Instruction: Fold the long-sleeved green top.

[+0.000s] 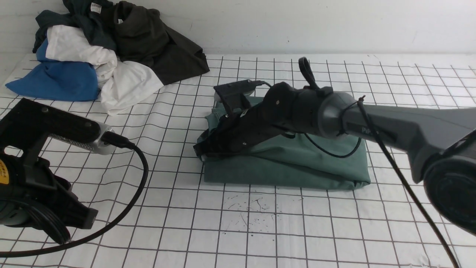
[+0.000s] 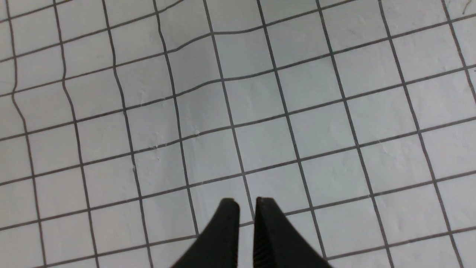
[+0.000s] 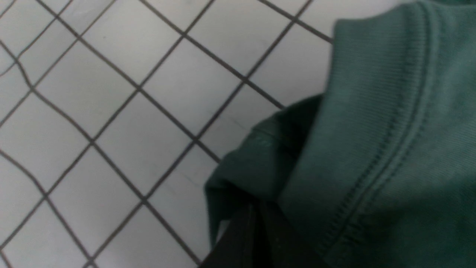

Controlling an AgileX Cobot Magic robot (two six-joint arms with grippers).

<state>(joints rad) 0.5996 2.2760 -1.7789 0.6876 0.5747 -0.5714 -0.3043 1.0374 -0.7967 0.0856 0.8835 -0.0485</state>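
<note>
The green long-sleeved top (image 1: 297,163) lies folded into a thick rectangle in the middle of the white grid cloth (image 1: 260,230). Its logo is hidden. My right gripper (image 1: 199,150) reaches across it to its left edge. In the right wrist view the gripper (image 3: 256,208) is shut on a dark fold of the top (image 3: 390,130), beside a ribbed, stitched band. My left gripper (image 2: 247,203) hovers over bare grid cloth with its jaws nearly together and nothing between them. The left arm (image 1: 44,126) sits at the near left, away from the top.
A pile of clothes stands at the back left: a blue piece (image 1: 55,80), a white piece (image 1: 111,74), a dark teal-black garment with a white tag (image 1: 87,22) and a dark olive-brown garment (image 1: 156,48). The wall runs behind. Black specks (image 1: 253,212) mark the cloth in front of the top.
</note>
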